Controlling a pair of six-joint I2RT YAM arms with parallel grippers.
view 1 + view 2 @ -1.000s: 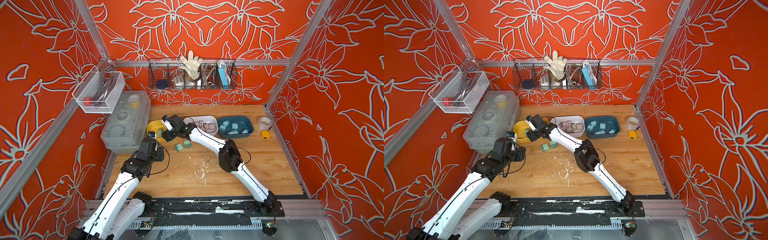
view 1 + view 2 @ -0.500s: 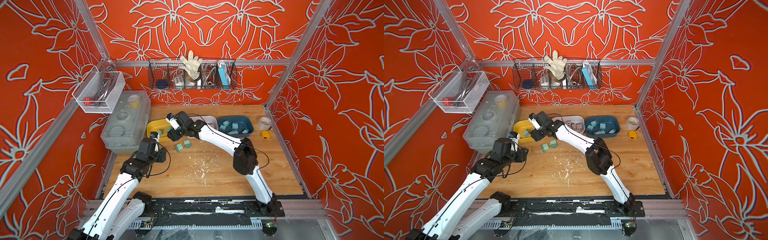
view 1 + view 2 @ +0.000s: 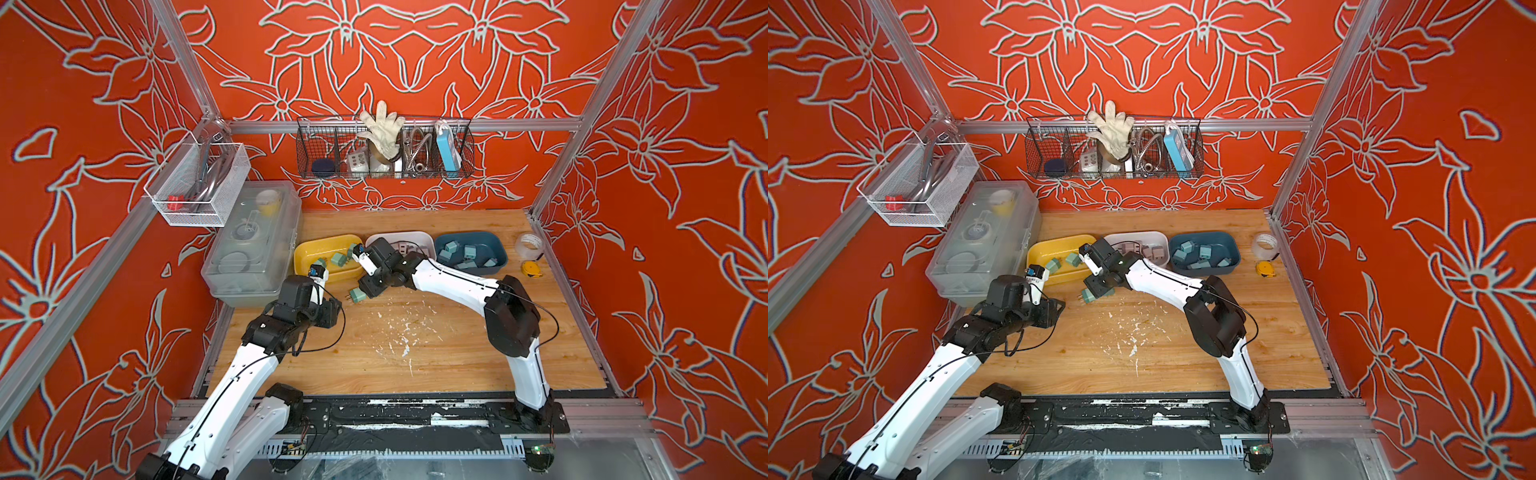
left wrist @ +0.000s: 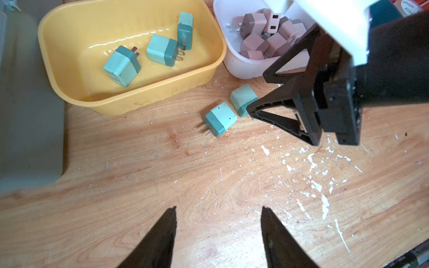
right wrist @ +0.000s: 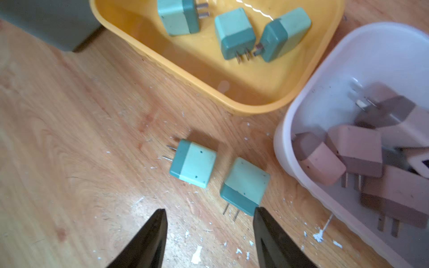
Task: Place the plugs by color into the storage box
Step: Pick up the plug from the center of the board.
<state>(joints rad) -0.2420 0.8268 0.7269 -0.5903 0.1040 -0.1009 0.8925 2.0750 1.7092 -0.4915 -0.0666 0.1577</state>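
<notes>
A mint green plug point(image 5: 193, 163) and a second green plug point(image 5: 245, 189) lay side by side on the wooden table point(image 5: 69, 116), unsorted. In a top view they sat at about 5 o'clock of the yellow tub point(image 3: 309, 249), which held three matching ones, with the white tub point(image 3: 409, 236) of pink ones and the blue tub point(image 3: 498, 251) at its 3 o'clock. The right gripper point(image 5: 210, 208) hung low over the pair, jaws parted and empty, apparently lining up on the second. The left gripper point(image 4: 218, 207), likewise spread and empty, waited at their 8 o'clock, probably to leave room.
</notes>
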